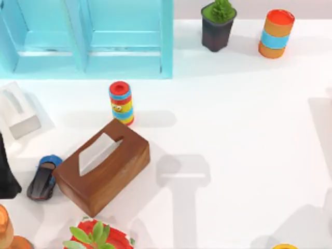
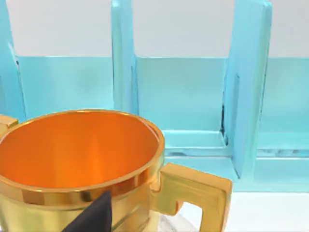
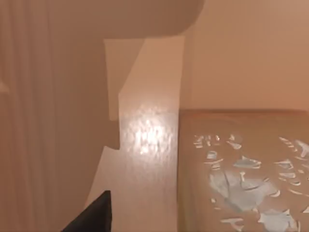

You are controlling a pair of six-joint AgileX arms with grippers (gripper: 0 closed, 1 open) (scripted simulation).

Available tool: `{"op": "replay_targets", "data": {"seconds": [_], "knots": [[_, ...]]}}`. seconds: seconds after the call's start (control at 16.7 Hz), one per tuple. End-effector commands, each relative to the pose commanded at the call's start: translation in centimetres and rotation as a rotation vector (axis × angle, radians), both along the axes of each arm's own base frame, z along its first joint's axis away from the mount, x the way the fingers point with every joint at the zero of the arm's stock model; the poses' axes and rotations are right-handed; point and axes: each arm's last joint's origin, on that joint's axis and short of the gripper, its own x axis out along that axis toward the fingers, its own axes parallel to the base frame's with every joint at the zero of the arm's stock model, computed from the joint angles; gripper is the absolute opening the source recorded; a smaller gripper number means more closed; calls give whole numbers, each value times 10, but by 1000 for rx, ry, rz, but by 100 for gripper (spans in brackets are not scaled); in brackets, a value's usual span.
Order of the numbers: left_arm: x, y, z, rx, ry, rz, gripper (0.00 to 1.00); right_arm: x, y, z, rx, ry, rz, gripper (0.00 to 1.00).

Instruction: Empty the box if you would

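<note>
The wooden tissue box [image 1: 102,166] lies on the white table [image 1: 238,129] toward its left edge, nearer the front than the back, turned at an angle so that one corner points to the front edge. It is dark brown with a long slot in its lid, and a white tissue [image 1: 96,152] shows folded in that slot. Just beside its left end sits a small toy car [image 1: 43,178]; behind it stands a striped cylinder [image 1: 121,102]; at the front edge a red-potted plant [image 1: 96,236] nearly touches its corner. The left arm [image 1: 7,174] appears as a dark shape at the table's left edge; I cannot tell how its fingers stand. The left wrist view adds what the top view barely shows: a gold cup [image 2: 82,169] with an orange inside and a squared handle, close before the turquoise shelf [image 2: 193,96]. The right wrist view gives peach-toned surfaces, and I cannot tell the right gripper's state.
</note>
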Motion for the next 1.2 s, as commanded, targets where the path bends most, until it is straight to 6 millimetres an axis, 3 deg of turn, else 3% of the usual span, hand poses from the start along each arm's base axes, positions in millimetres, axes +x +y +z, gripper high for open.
{"op": "replay_targets", "data": {"seconds": [0.18, 0.96, 1.2], "knots": [[0, 0, 0, 0, 0, 0, 100, 0, 0, 0, 0, 0, 0, 100], [0, 0, 0, 0, 0, 0, 100, 0, 0, 0, 0, 0, 0, 2], [0, 0, 0, 0, 0, 0, 100, 0, 0, 0, 0, 0, 0, 0]]}}
